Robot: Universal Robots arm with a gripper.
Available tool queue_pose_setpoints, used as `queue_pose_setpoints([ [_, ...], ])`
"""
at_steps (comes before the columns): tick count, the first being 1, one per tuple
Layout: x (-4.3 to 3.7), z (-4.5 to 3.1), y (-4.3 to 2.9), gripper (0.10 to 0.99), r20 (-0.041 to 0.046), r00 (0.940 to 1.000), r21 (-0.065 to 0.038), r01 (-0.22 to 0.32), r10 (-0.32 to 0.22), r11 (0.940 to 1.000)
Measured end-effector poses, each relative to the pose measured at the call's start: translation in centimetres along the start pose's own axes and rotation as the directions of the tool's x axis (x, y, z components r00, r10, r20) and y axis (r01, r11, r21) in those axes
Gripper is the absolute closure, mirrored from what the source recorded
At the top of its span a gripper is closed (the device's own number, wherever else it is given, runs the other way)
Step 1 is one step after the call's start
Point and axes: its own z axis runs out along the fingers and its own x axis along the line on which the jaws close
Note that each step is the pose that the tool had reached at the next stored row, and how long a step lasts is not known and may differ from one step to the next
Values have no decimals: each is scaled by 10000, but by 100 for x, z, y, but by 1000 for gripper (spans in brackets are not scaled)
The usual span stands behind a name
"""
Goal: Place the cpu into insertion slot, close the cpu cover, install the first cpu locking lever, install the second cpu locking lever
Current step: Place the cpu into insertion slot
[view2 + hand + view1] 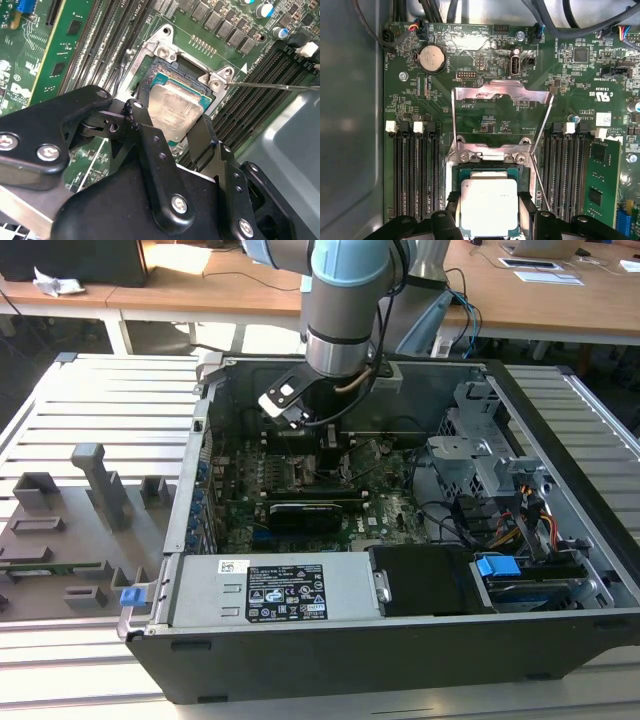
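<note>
I'm looking at an open computer case (330,650) lying on a slatted metal surface (100,390). Wooden desks (200,290) are running behind it at twelve o'clock in the exterior view. A set of grey fixtures (100,485) is sitting at nine o'clock from the case, toward the exterior view's left. The arm (345,310) is reaching straight down into the case over the green motherboard (240,490), at about eleven o'clock from the case's middle.

In the first wrist view the cpu (489,210) is lying silver side up between the two black fingers (454,200) of the gripper (489,200), directly over the insertion slot (492,149) — I cannot tell whether it is fully seated. The slot's silver rim is showing along the edge of the chip away from the gripper. The cpu cover (502,92) is standing swung open on the side of the slot away from the gripper, with the board showing through its window. A thin wire lever (542,125) is leaning up beside the cover. Long black memory slots (415,175) are flanking the socket on both sides.

The gripper is open around the cpu — in both wrist views the fingers are standing beside two opposite edges of the chip, spread about as wide as the chip itself.
</note>
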Motion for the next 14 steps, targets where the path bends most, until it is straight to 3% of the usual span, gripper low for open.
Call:
queue_pose_setpoints([
  [10,-29,40,-2,545,-13,10000,0,-31,31,10000],
  [14,-26,51,-1,545,-78,10000,-1,-30,30,10000],
])
